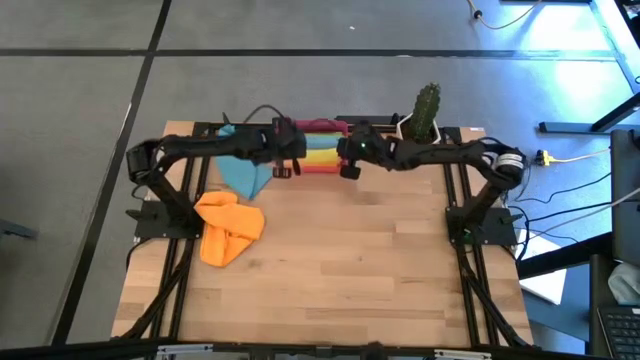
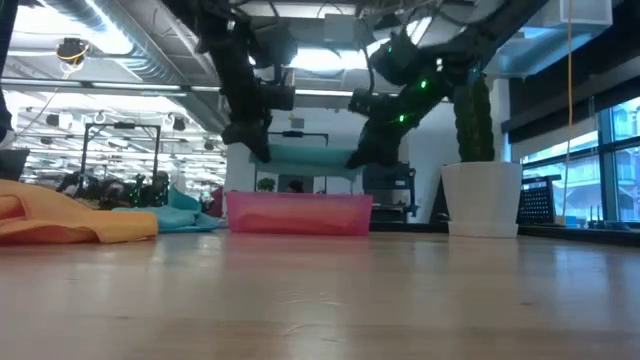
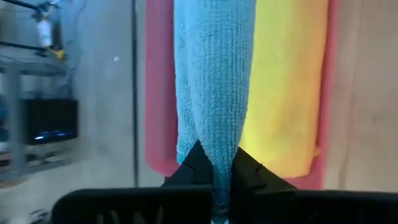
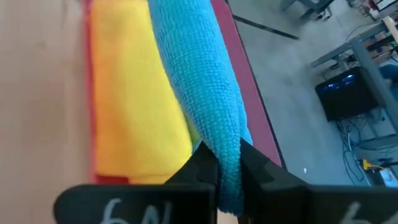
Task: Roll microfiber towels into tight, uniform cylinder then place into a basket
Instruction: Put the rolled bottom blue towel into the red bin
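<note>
- Teal rolled towel [image 3: 214, 81] hangs stretched between both arms, just above the red basket [image 2: 298, 213], where a yellow towel [image 4: 134, 106] already lies.
- Left gripper [image 3: 213, 167] pinches one end, right gripper [image 4: 222, 163] the other.
- Placing step, I'd say: lower level into the free strip, then release.

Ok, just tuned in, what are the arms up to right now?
Both arms are carrying a rolled teal towel between them, the left gripper shut on one end and the right gripper shut on the other. It hangs above the red basket, which already holds a yellow towel. An orange towel and another teal towel lie loose on the table.
</note>
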